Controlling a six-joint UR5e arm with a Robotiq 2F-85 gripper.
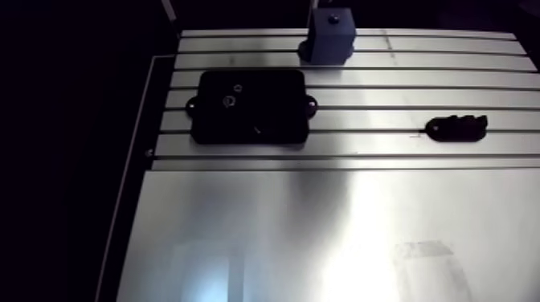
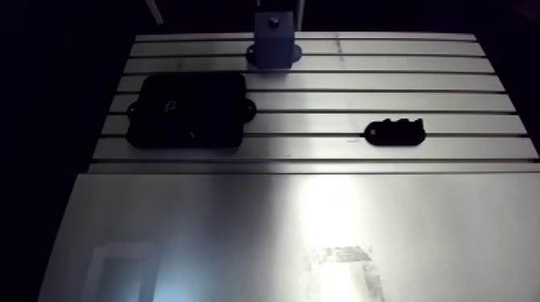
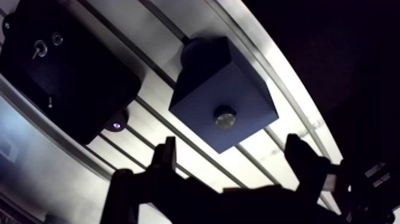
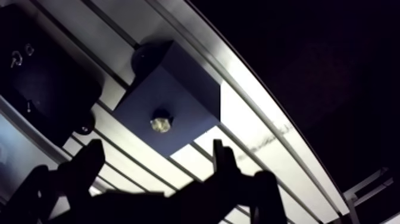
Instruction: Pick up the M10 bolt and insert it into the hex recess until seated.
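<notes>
M10 bolt (image 3: 225, 119) is seen set in top of blue block (image 3: 238, 77) on slotted surface (image 1: 337, 96), only head visible, while pincer (image 3: 231, 145) is held open & empty, apart from it.

gripper (image 3: 231, 143): black, two-fingered, seen only as a silhouette in the wrist view
fingers (image 3: 165, 162): dark, flat-sided bars with squared tips, widening into bulkier jointed bases
finish: probably matte, though the surface detail is lost in shadow
</notes>
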